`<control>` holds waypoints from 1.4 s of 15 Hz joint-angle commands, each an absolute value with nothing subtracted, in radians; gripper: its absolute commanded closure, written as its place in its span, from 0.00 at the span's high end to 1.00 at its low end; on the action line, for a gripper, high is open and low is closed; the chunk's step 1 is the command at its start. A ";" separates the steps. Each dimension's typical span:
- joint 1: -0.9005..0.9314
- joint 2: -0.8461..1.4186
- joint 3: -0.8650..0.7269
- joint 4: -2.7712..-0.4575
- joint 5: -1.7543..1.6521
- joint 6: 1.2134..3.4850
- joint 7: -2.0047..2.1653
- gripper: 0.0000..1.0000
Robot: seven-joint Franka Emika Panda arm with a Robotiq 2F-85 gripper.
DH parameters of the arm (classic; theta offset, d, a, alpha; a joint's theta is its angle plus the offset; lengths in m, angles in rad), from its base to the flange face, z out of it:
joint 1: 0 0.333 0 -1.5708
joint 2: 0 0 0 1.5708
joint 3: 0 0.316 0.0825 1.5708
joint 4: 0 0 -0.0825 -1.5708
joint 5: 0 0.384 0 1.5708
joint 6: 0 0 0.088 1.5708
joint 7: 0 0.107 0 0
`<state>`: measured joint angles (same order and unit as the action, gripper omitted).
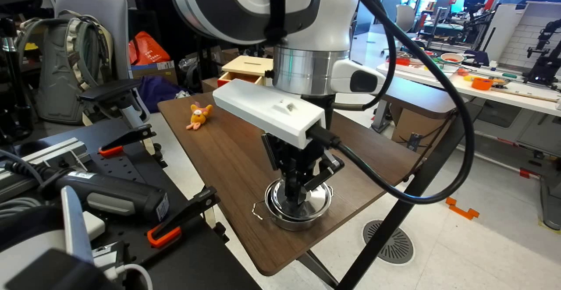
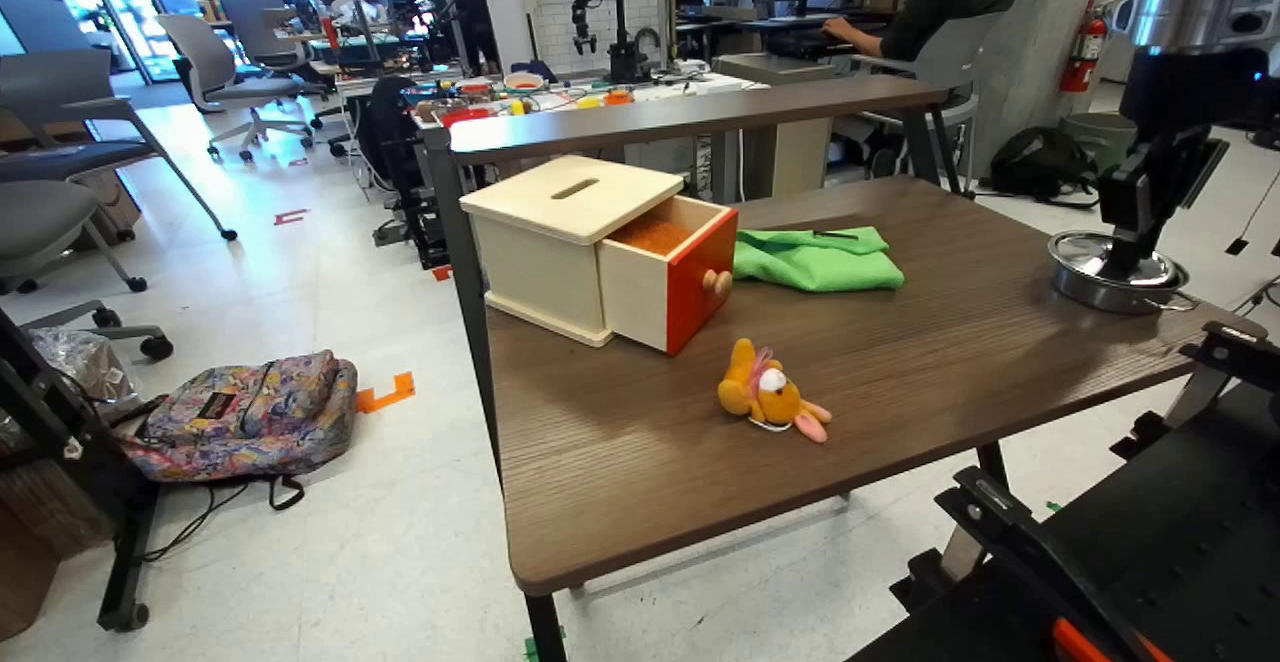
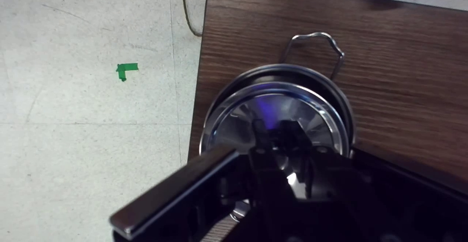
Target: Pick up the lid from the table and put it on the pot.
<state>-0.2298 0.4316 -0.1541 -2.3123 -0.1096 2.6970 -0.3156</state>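
The shiny metal lid (image 1: 319,202) lies over the metal pot (image 1: 294,225), which stands near a corner of the brown table. In the wrist view the lid (image 3: 237,116) sits off-centre, and a dark crescent of the pot's opening shows beside the pot's rim (image 3: 289,66). The lid (image 2: 1085,245) and pot (image 2: 1105,294) also show in an exterior view. My gripper (image 1: 296,196) points down at the lid's middle. In the wrist view its fingertips (image 3: 275,127) are close together around the lid's centre, where the knob is hidden by the dark fingers.
A wire pot handle (image 3: 318,34) sticks out over the table (image 2: 950,362). An orange plush toy (image 2: 765,392), a wooden box (image 2: 560,262) with an open red-fronted drawer and a green cloth (image 2: 820,260) lie farther along. A black bench with clamps (image 1: 184,220) stands beside the table.
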 commanded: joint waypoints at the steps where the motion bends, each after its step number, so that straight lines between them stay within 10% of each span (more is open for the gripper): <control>1: -0.213 0.453 -0.169 -2.293 -0.145 2.699 -0.273 0.43; 4: -0.211 0.449 -0.170 -2.297 -0.147 2.695 -0.269 0.48; 11: -0.226 0.423 -0.159 -2.317 -0.136 2.695 -0.293 0.99; 21: -0.296 0.152 -0.065 -2.479 -0.011 2.663 -0.464 1.00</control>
<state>-0.2583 0.3160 -0.1093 -2.3775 -0.0705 2.6955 -0.3709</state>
